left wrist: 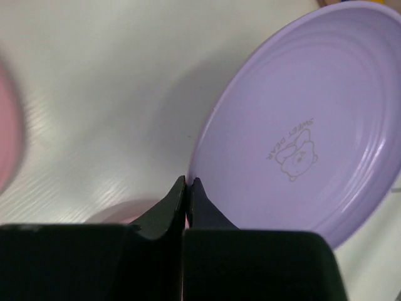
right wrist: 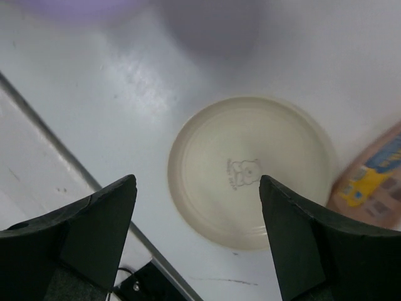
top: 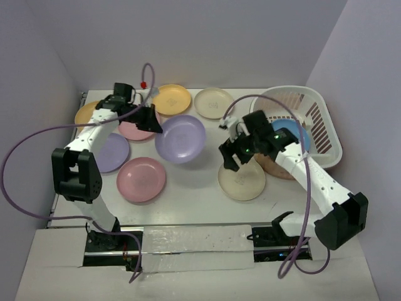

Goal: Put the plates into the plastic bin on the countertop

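Observation:
My left gripper (top: 155,125) (left wrist: 188,182) is shut on the rim of a lavender plate (top: 180,138) (left wrist: 301,125), which hangs tilted above the countertop (top: 200,194). My right gripper (top: 233,155) (right wrist: 197,179) stands open above a cream plate (top: 242,180) (right wrist: 250,169) that lies flat, with nothing between its fingers. The white plastic bin (top: 321,128) stands at the right with a blue plate (top: 289,135) inside it. More plates lie around: orange (top: 171,99), cream (top: 213,103), pink (top: 141,179) and lavender (top: 113,152).
Another pink plate (top: 135,130) and an orange one (top: 84,114) lie partly under the left arm. Lavender walls close in the left, back and right. A pinkish-tan labelled surface (right wrist: 376,185) shows at the right edge of the right wrist view.

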You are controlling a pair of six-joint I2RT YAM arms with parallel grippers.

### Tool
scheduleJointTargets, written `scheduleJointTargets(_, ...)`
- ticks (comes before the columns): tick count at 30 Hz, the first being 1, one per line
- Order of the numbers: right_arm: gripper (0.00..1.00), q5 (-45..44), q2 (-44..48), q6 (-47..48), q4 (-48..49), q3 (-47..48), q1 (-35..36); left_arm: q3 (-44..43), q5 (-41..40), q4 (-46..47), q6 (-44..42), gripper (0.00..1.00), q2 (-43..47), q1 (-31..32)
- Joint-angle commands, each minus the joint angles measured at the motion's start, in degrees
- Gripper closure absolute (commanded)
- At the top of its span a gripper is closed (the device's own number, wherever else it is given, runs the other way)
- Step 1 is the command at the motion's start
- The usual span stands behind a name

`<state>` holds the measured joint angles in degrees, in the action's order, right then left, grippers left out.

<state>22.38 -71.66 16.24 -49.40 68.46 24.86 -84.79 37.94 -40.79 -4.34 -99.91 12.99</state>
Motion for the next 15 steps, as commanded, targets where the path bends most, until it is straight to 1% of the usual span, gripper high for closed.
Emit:
scheduleJointTargets(1, 0.2, -7.7, 0.8, -2.4, 4.7, -7.2, 9.9, -3.6, 3.5, 2.2, 8.2, 1.0, 4.1, -7.9)
scheduleJointTargets(4, 0.25, -12.3, -2.3, -5.0, 7.2, -10.9, 16.1, -3.4, 1.6, 3.1, 9.9, 1.0, 5.6, -9.8)
scheduleJointTargets(6, 0.27, -14.6, -4.7, -6.1, 8.5, -11.9, 18.7, -3.0, 1.2, 3.4, 10.6, 1.0, 6.1, -11.1)
scheduleJointTargets(9, 0.29, -17.0, -9.1, -7.5, 9.9, -11.6, 20.3, -2.9, 0.6, 3.3, 10.8, 1.0, 6.7, -11.9)
scheduleJointTargets(15, 0.32, -17.3, -17.0, -9.6, 11.2, -9.5, 23.0, -2.1, 0.4, 3.6, 11.1, 1.0, 7.7, -12.8)
